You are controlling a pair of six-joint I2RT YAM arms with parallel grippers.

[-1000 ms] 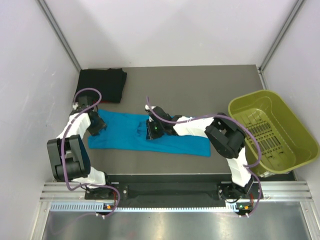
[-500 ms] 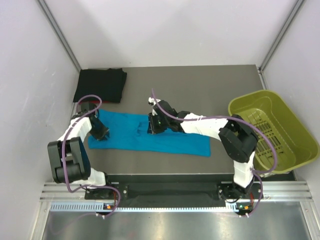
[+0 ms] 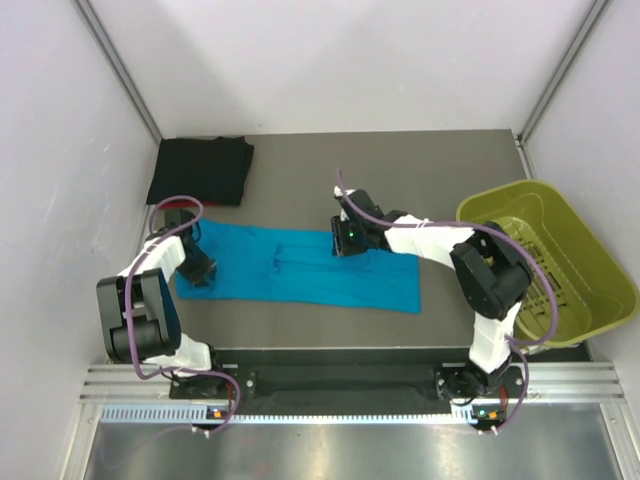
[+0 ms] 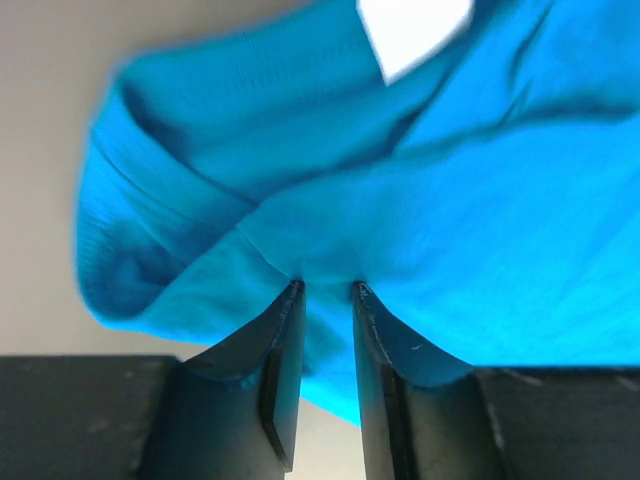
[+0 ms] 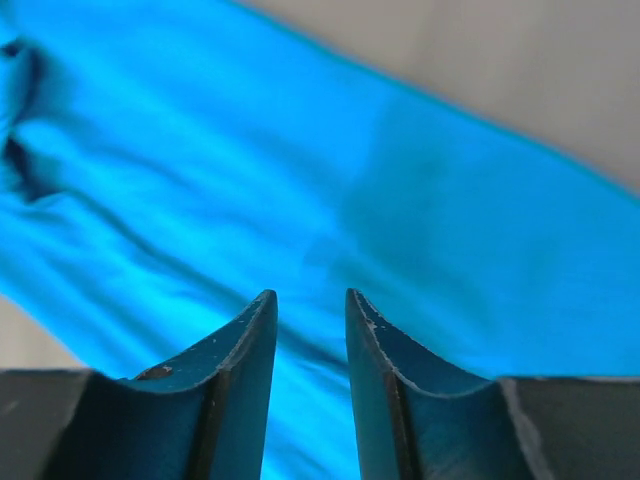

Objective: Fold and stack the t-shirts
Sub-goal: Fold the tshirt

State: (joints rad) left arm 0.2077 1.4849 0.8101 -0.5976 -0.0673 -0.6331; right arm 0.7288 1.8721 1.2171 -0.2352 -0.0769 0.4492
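The teal-blue t-shirt (image 3: 300, 270) lies as a long strip across the middle of the table. My left gripper (image 3: 199, 268) is at its left end and is slightly open just above a fold of it (image 4: 330, 220), holding nothing. The white neck label (image 4: 412, 30) shows beyond the fold. My right gripper (image 3: 343, 243) hovers over the strip's far edge, right of the middle, its jaws slightly apart over flat teal cloth (image 5: 400, 200), holding nothing. The black t-shirt (image 3: 200, 170) lies folded at the back left. A red edge of a folded shirt shows under it.
A yellow-green plastic bin (image 3: 575, 250) stands at the right edge of the table. White walls close in the left, back and right sides. The arms' base rail runs along the near edge.
My right gripper has slid to the right along the teal shirt. My left gripper has stayed at the shirt's left end, shifting only slightly.
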